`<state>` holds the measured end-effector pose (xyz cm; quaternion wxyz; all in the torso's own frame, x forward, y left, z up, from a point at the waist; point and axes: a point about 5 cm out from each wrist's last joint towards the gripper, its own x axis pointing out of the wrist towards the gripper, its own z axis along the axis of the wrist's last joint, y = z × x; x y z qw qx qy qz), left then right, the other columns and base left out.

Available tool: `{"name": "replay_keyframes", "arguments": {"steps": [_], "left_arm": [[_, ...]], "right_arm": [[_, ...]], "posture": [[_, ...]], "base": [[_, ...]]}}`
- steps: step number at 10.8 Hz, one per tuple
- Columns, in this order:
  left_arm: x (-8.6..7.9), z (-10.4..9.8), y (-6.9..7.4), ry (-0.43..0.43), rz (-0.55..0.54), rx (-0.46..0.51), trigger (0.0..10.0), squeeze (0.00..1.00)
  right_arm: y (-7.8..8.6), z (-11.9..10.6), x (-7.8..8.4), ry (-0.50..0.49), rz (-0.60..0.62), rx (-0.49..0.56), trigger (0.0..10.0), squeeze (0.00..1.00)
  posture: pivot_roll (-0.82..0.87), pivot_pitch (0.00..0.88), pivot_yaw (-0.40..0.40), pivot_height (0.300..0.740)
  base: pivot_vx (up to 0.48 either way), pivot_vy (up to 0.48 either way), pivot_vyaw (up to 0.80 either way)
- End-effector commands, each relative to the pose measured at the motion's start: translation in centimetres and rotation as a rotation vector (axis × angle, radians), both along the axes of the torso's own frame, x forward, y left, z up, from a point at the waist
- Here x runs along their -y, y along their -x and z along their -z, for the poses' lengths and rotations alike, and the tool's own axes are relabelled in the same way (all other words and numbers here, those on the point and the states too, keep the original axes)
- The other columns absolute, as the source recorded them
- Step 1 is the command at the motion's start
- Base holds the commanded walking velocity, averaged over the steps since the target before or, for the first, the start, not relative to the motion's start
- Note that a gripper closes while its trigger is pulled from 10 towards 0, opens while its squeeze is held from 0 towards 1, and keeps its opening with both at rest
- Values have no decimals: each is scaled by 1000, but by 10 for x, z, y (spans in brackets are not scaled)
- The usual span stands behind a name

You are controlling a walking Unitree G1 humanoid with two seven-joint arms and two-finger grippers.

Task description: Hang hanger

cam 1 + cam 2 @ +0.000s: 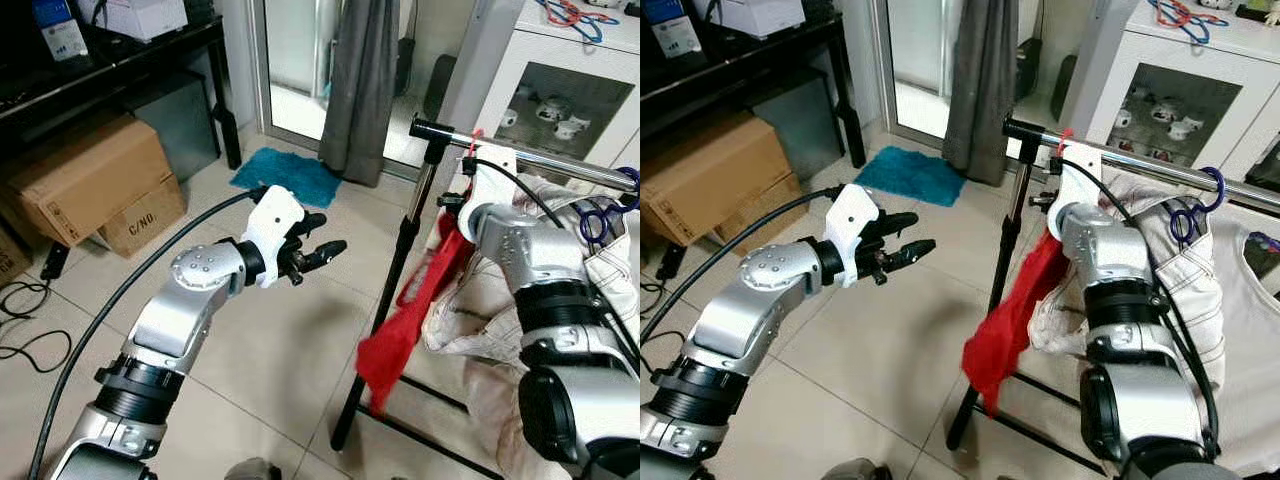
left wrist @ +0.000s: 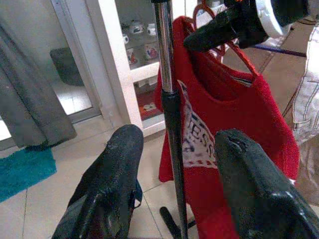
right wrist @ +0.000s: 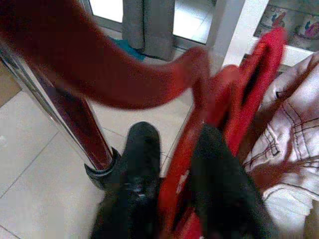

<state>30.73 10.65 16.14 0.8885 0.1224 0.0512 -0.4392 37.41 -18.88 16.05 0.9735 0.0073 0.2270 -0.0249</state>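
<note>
The right claw (image 3: 172, 199) is up at the end of the metal rail (image 1: 560, 163) of the clothes rack, its two black fingers closed on the red hanger (image 3: 199, 99) that carries a red shirt (image 1: 405, 325); the hanger's hook sits at the rail beside the rack's upright pole (image 1: 395, 290), and the shirt droops below. In the left wrist view the shirt shows a white printed patch with blurred letters, something like "ESS", not fully readable. The left claw (image 1: 318, 252) hovers in the air over the tiled floor (image 1: 270, 350), left of the pole and apart from it, fingers spread and holding nothing. Pale garments (image 1: 600, 270) and a blue hanger hook (image 1: 628, 185) hang further along the rail. A cardboard box (image 1: 140, 215) on the floor reads "C/NO."
</note>
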Motion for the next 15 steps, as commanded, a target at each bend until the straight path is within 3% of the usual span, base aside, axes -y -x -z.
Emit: {"name": "replay_keyframes", "arguments": {"steps": [1, 6, 7, 8, 10, 12, 13, 14, 15], "left_arm": [[0, -1, 3, -18, 0, 10, 10000, 0], [3, 1, 5, -41, 4, 22, 10000, 0], [4, 1, 6, -46, 10, 24, 10000, 0], [5, 1, 6, -47, 19, 23, 10000, 0], [6, 2, 5, -56, 32, 20, 10000, 0], [9, 2, 5, -58, 44, 20, 10000, 0], [8, 2, 5, -58, 45, 20, 10000, 0], [8, 2, 6, -59, 44, 20, 10000, 0], [7, 2, 6, -60, 44, 20, 10000, 0]], "right_arm": [[2, -8, 5, 7, 15, 12, 10000, 1000], [26, -26, 0, 22, -22, -3, 10000, 1000], [28, -20, 1, 38, -12, -36, 10000, 698], [29, -16, 1, 33, -11, -44, 10000, 0], [24, -12, 0, 16, 17, -59, 10000, 0], [17, -11, 3, 15, 30, -57, 4353, 0], [15, -11, 3, 16, 24, -53, 784, 0], [11, -13, 2, 9, 15, -27, 0, 0], [9, -14, 1, 2, 5, -21, 0, 0]], "posture": [[18, 0, -40, 740], [4, 0, -42, 740], [1, 0, -39, 740], [-5, 0, -34, 740], [-18, 0, -21, 740], [-22, 0, -19, 740], [-20, 0, -20, 740], [-17, 0, -25, 740], [-14, 0, -26, 740]], "base": [[0, 0, 0], [0, 0, 0], [0, 0, 0], [0, 0, 0], [0, 0, 0], [0, 0, 0], [0, 0, 0], [0, 0, 0], [0, 0, 0]]}}
